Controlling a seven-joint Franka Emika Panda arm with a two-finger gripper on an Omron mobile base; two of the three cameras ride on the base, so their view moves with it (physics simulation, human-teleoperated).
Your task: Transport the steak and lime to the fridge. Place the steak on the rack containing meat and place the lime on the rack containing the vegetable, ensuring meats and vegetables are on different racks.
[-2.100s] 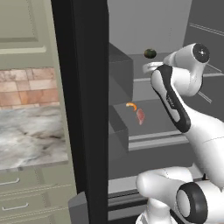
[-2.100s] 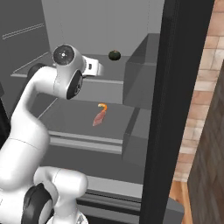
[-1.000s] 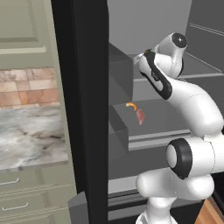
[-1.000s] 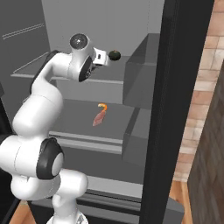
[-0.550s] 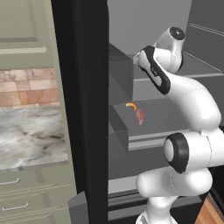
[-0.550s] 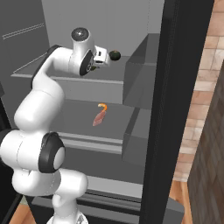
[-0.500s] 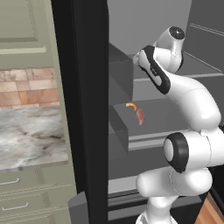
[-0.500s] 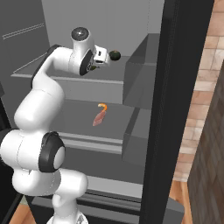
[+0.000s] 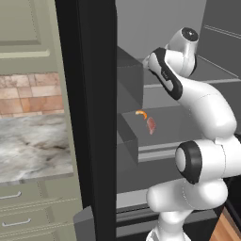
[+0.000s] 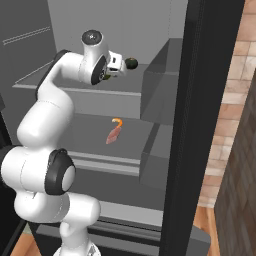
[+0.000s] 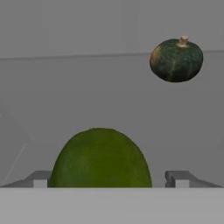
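Note:
The lime (image 11: 100, 158), a smooth green oval, sits close up in the hand view between my gripper's (image 11: 109, 178) small fingertips (image 11: 179, 177), with a gap beside the right one; the gripper is open. It rests on the fridge's upper rack (image 10: 75, 90). Behind it on that rack stands a dark green squash (image 11: 176, 60), also seen as the squash (image 10: 131, 63) just past my gripper (image 10: 118, 62). The reddish steak (image 9: 151, 125) lies on the lower rack beside an orange curled piece (image 9: 140, 113); the same steak (image 10: 113, 135) shows from the right.
The open fridge door (image 9: 94, 117) stands as a black slab left of the arm. Grey bins (image 10: 162, 85) jut from the fridge's side beside both racks. A marble counter (image 9: 33, 146) with drawers lies left of the fridge; a brick wall (image 10: 235, 100) is on the right.
The jaws have spread apart from the lime, which now sits on the upper rack. The arm, which had risen to this rack, has hardly shifted in the last half second.

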